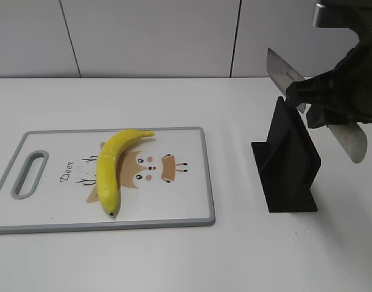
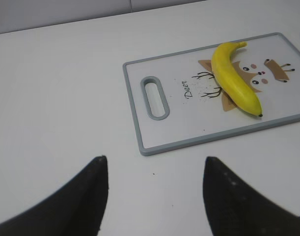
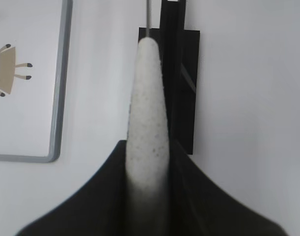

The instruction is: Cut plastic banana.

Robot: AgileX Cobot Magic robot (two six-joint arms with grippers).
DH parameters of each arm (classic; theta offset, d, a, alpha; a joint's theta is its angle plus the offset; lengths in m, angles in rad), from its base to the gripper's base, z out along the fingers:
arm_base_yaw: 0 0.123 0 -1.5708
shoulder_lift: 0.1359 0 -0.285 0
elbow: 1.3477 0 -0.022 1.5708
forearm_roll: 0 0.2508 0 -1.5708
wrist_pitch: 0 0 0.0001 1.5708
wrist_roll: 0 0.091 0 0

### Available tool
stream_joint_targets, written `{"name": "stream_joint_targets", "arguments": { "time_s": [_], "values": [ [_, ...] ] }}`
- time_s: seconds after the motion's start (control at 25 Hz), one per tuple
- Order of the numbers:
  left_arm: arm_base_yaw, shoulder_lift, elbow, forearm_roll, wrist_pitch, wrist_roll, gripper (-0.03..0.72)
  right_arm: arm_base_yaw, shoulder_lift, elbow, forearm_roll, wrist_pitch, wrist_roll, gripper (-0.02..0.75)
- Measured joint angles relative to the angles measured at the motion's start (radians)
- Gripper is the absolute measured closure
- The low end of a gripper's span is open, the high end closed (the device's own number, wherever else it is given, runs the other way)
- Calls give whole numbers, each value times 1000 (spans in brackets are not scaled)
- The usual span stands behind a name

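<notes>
The plastic banana lies whole on the white cutting board, dark tip toward the front edge; it also shows in the left wrist view on the board. My right gripper is shut on a knife with a pale speckled handle and steel blade, held above the black knife stand, right of the board. My left gripper is open and empty over bare table, near the board's handle end; it is out of the exterior view.
The black knife stand sits on the white table right of the board. The board has a grey rim and a handle slot at its left end. A white wall runs behind the table.
</notes>
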Motion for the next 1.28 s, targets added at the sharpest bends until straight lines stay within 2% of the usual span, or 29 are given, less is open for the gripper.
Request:
{"name": "stream_joint_targets", "arguments": {
  "time_s": [0.24,0.64,1.28],
  "values": [
    [0,0,35,0,-69,0,123,0,-2,53,-22,-30,59,556],
    [0,0,37,0,-80,0,155,0,-7,151,-62,-139,135,556],
    [0,0,37,0,-82,0,176,0,-7,166,-88,-167,221,557]
  ]
}}
